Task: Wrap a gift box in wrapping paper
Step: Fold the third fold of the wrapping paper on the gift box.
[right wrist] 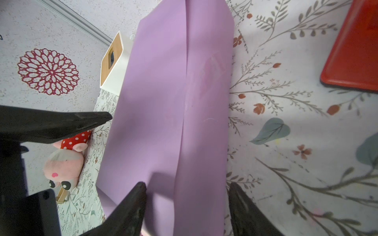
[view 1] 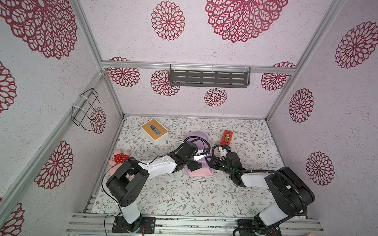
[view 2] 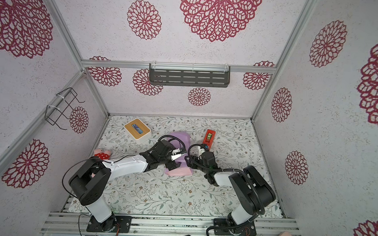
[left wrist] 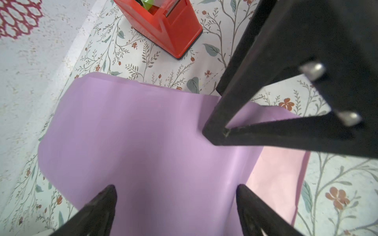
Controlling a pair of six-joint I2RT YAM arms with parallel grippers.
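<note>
Left gripper [left wrist: 176, 188] is hanging wide open over the paper [view 1: 197, 136], right gripper [right wrist: 187, 188] is straddling its edge, jaws apart. Paper's sitting folded over mid-table near the tape dispenser [view 1: 227, 137], box hiding underneath, I'm guessing. Ends are looking like they're waiting on folding and taping.

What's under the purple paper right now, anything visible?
The paper is folded over a blocky shape on the table cover. At one end only the paper's own pink side shows. Whatever it wraps is fully covered in every view.
</note>
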